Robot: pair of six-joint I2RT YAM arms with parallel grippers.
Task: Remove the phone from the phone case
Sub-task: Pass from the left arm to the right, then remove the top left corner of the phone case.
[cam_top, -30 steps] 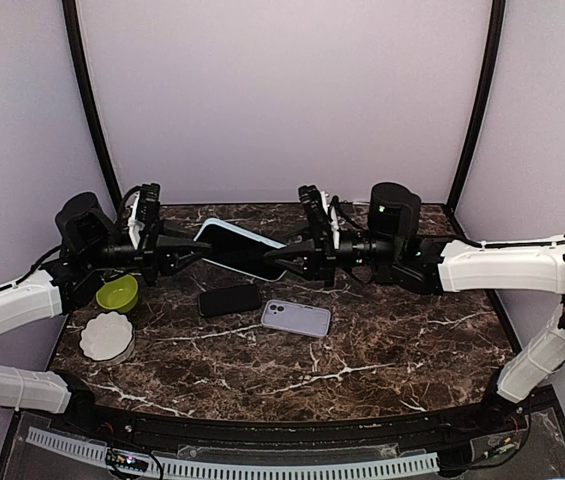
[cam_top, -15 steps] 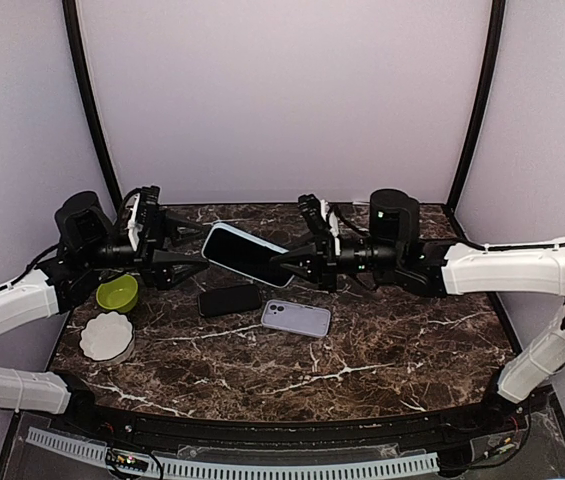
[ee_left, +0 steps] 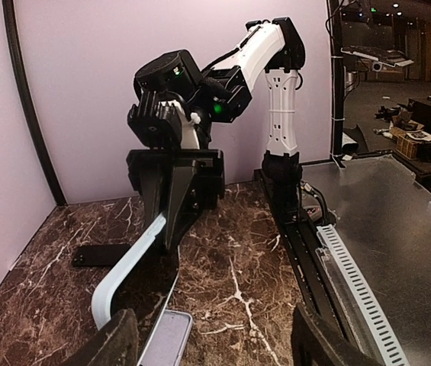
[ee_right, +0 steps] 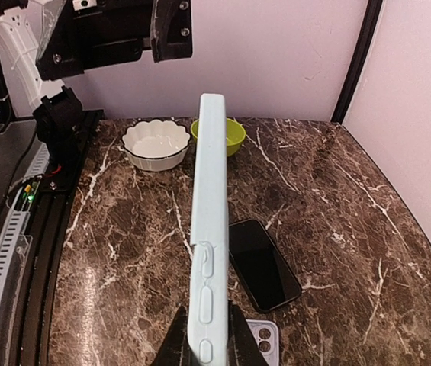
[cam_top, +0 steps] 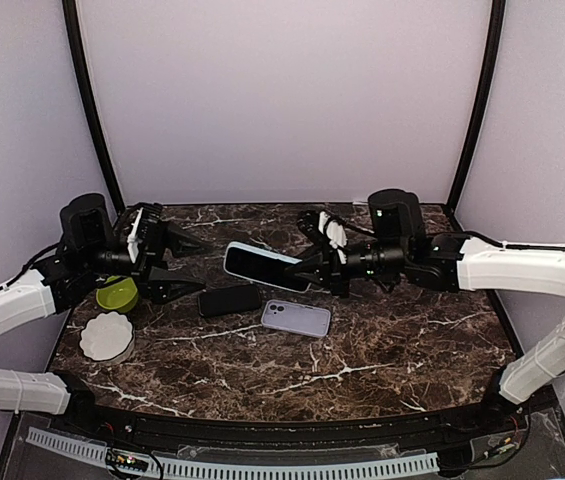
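Note:
A phone with a dark screen sits in a light-blue phone case (cam_top: pixel 265 266), held in the air above the table's middle. My right gripper (cam_top: pixel 312 272) is shut on its right end. In the right wrist view the case (ee_right: pixel 209 221) stands edge-on, side buttons showing, pinched between my right gripper's (ee_right: pixel 206 343) two fingers. My left gripper (cam_top: pixel 184 266) is open a little left of the case and touches nothing. In the left wrist view the case's pale edge (ee_left: pixel 127 267) runs up to the right gripper (ee_left: pixel 171 200), and my left gripper (ee_left: pixel 215 347) is spread wide with nothing held between its fingers.
A bare black phone (cam_top: pixel 229 299) and a lilac case (cam_top: pixel 296 318) with a camera cut-out lie on the marble under the held case. A green bowl (cam_top: pixel 117 293) and a white scalloped bowl (cam_top: pixel 106 336) stand at the left. Lilac walls enclose the table.
My left gripper has let go of the cased phone and opened. The right gripper has closed tighter on the phone and carried it lower and to the right.

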